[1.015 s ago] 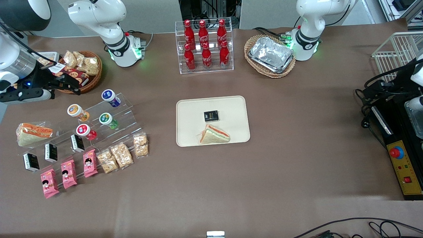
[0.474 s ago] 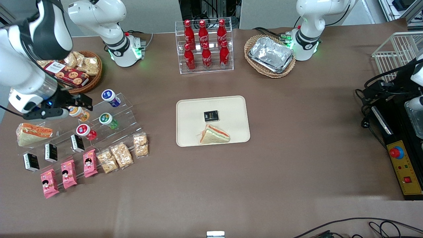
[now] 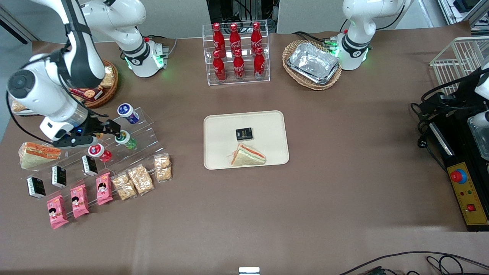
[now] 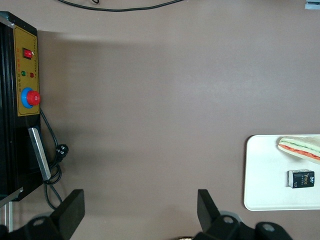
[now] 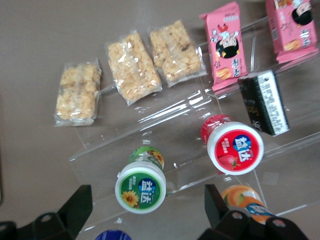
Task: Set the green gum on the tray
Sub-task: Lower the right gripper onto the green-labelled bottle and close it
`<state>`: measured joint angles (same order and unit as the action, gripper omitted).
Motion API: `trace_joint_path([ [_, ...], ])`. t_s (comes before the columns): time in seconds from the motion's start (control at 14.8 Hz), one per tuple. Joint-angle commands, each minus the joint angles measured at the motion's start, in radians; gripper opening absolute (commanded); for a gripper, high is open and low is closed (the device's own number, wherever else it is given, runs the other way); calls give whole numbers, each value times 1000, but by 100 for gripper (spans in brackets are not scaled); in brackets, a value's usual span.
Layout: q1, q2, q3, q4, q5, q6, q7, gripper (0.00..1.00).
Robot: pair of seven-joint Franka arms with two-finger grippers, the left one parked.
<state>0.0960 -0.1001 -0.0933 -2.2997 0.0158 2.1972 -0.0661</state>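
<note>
Right wrist view: the claw [image 5: 145, 212] hangs with fingers apart over the green gum [image 5: 141, 182], which lies untouched on the clear acrylic stand [image 5: 165, 120] beside the red gum [image 5: 231, 145], well apart from the tray [image 3: 267, 126].

The working arm [image 3: 57, 88] is glossy white with rounded shells, black bands at the joints and a thin black cable looping along it. A small blue light glows near its wrist. Its claw [image 3: 114, 130] is black with 2 chunky fingers [image 5: 75, 207], each showing round screw holes, just above the green gum [image 3: 124, 138].
</note>
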Motion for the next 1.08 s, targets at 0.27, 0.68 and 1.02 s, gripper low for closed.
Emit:
trace_joint_path([
  [0.27, 5, 48, 0, -75, 12, 101, -8, 100],
  [0.68, 10, 71, 1, -84, 12, 127, -8, 100],
  [1.02, 13, 74, 1, -109, 12, 173, -6, 98],
])
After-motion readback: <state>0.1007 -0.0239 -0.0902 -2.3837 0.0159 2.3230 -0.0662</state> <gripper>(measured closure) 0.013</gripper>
